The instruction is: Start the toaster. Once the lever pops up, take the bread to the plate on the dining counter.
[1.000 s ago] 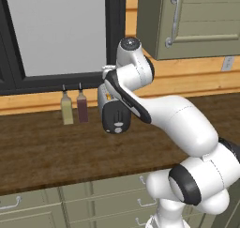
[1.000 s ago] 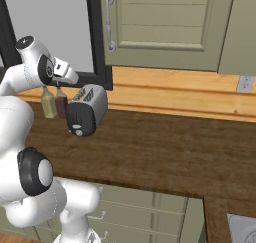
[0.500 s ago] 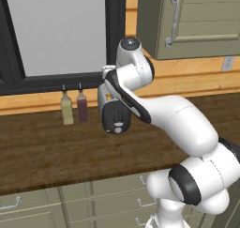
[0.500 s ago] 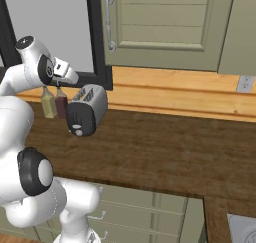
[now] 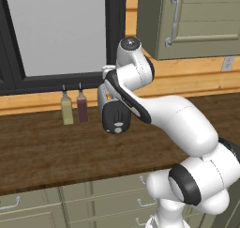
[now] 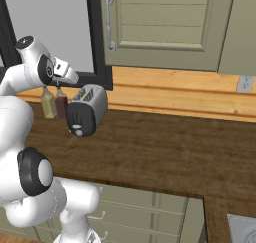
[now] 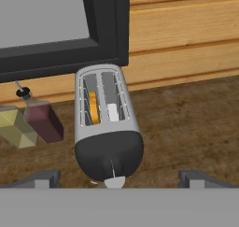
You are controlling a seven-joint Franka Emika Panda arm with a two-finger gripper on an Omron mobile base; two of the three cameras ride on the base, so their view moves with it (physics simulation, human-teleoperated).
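The silver toaster (image 7: 107, 123) stands on the dark wood counter with its black end panel and white knob toward me; it shows too in the left base view (image 5: 115, 115) and the right base view (image 6: 88, 108). The bread (image 7: 93, 107), a tan slice, sits on edge down in the left slot; a pale piece shows in the right slot. My gripper (image 7: 120, 178) hovers above and just in front of the toaster, open, its fingertips (image 7: 45, 178) wide apart and holding nothing. The plate and the dining counter are out of view.
Two bottles, one yellow-green (image 7: 17, 126) and one dark red (image 7: 45, 121), stand left of the toaster against the wooden backsplash. A black-framed window (image 5: 115, 30) rises behind them. A wall cabinet (image 6: 165, 22) hangs above; an outlet (image 6: 245, 83) sits at the right.
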